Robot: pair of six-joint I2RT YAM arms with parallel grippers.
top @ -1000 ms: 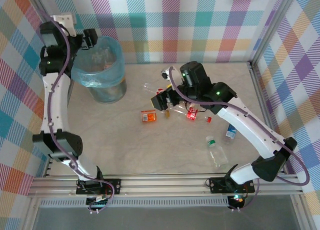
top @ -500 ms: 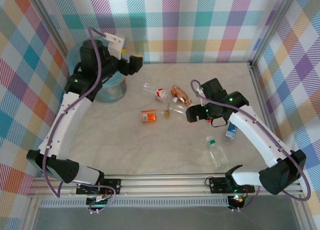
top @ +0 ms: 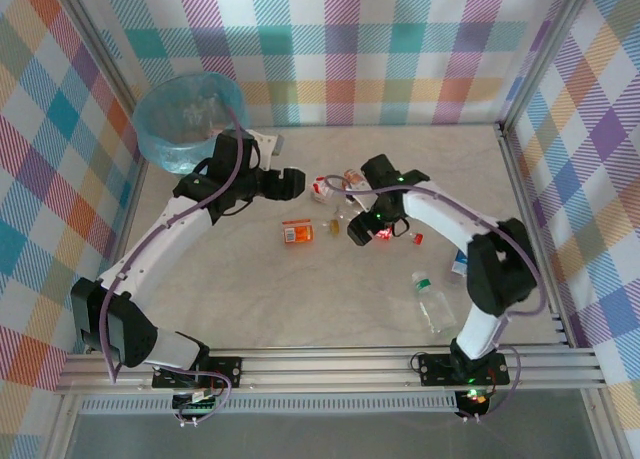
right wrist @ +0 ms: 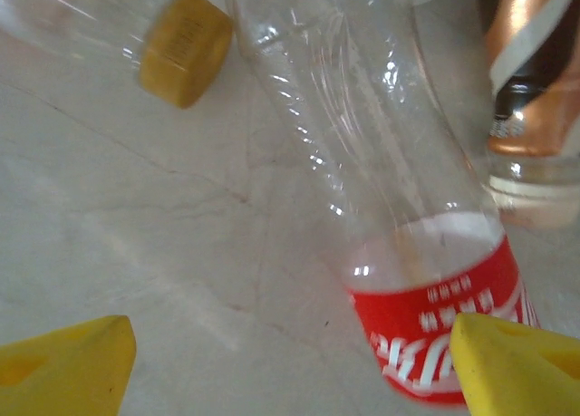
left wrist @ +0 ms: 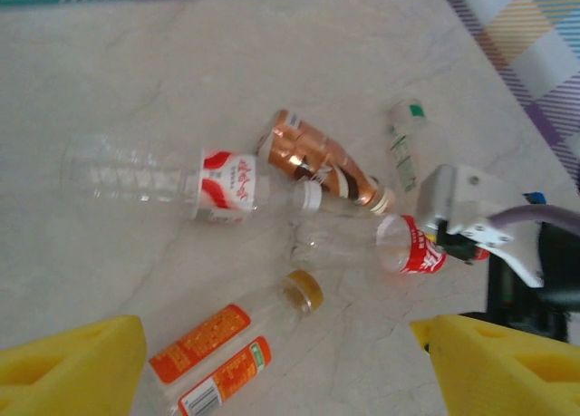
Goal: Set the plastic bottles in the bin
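The bin (top: pixel 185 129), lined in light blue, stands at the back left. Several plastic bottles lie mid-table: an orange-labelled one (top: pixel 297 233), a red-and-white-labelled one (top: pixel 322 187), a brown one (top: pixel 352 179) and a red-labelled one (top: pixel 385 231). My left gripper (top: pixel 293 185) hangs open over this cluster. In the left wrist view the orange-labelled bottle (left wrist: pixel 213 357) lies between its fingers (left wrist: pixel 82 366), close to the left one. My right gripper (top: pixel 360 227) is open low over the table. The red-labelled bottle (right wrist: pixel 399 253) lies below its fingers, its label under the right fingertip (right wrist: pixel 517 366).
A green-capped bottle (top: pixel 432 301) lies toward the front right, a blue-labelled one (top: pixel 458 266) lies by the right arm, and a red cap (top: pixel 418 239) is on the red-labelled one. The orange-labelled bottle's amber cap (right wrist: pixel 186 49) and the brown bottle (right wrist: pixel 530 90) crowd the red-labelled one.
My left arm has swung from over the bin down to the bottle cluster. My right gripper moved right, then back a little left, and came down above the red-labelled bottle.
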